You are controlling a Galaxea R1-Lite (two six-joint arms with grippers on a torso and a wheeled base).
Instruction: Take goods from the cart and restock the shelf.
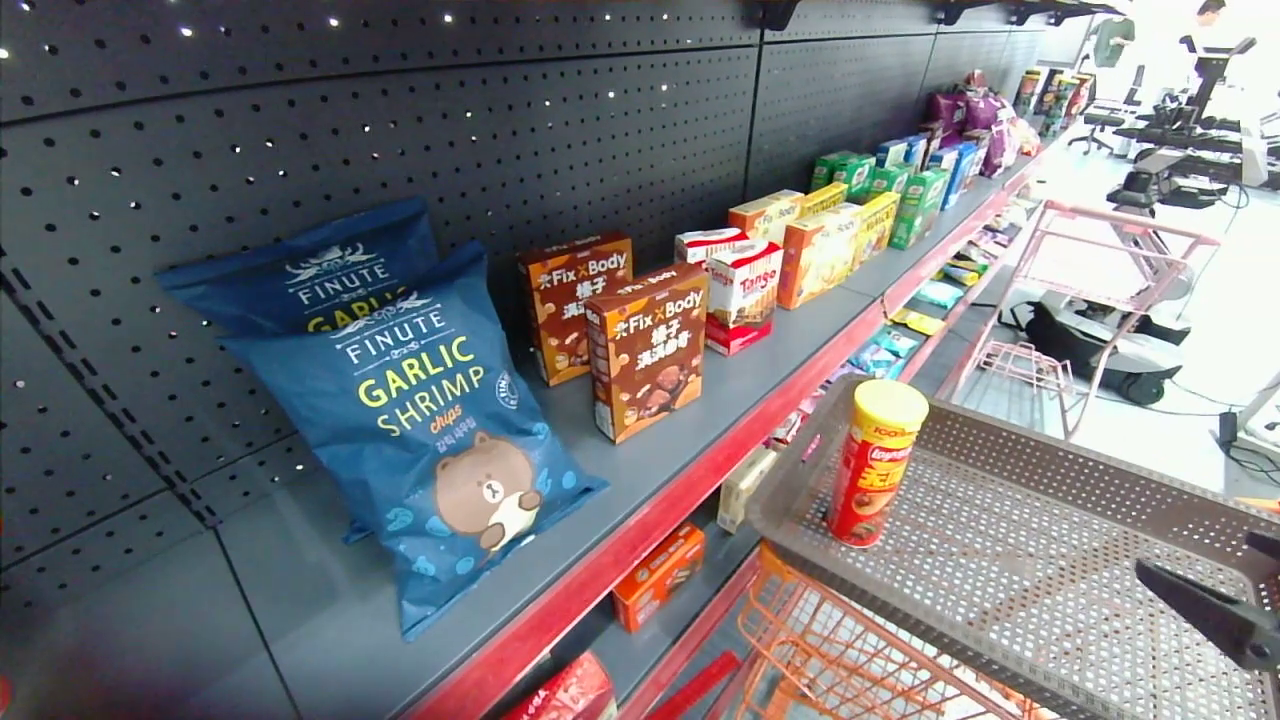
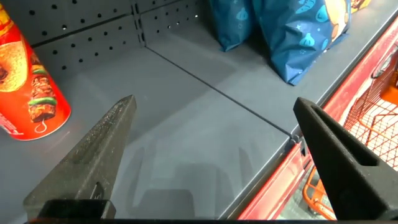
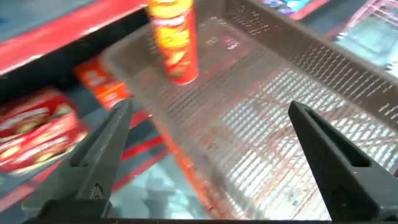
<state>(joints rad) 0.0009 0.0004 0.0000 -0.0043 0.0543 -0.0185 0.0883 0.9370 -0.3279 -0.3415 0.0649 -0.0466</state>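
A red can with a yellow lid [image 1: 868, 462] stands upright in the cart's grey perforated tray [image 1: 1050, 540], near the tray's shelf-side corner. My right gripper [image 3: 210, 107] hangs open over the tray [image 3: 280, 93], a short way from the can [image 3: 176, 40], with nothing between its fingers. One of its black fingers [image 1: 1200, 605] shows at the tray's near right. My left gripper [image 2: 214, 102] is open and empty just above the bare grey shelf board [image 2: 186, 124]. Another red can [image 2: 28, 87] stands on that board beside it.
Two blue chip bags [image 1: 420, 420] lean on the shelf's pegboard back, with brown boxes [image 1: 645, 350] and more cartons further along. The shelf has a red front edge [image 1: 640, 530]. An orange wire basket [image 1: 830, 650] sits under the tray. A pink cart [image 1: 1100, 290] stands beyond.
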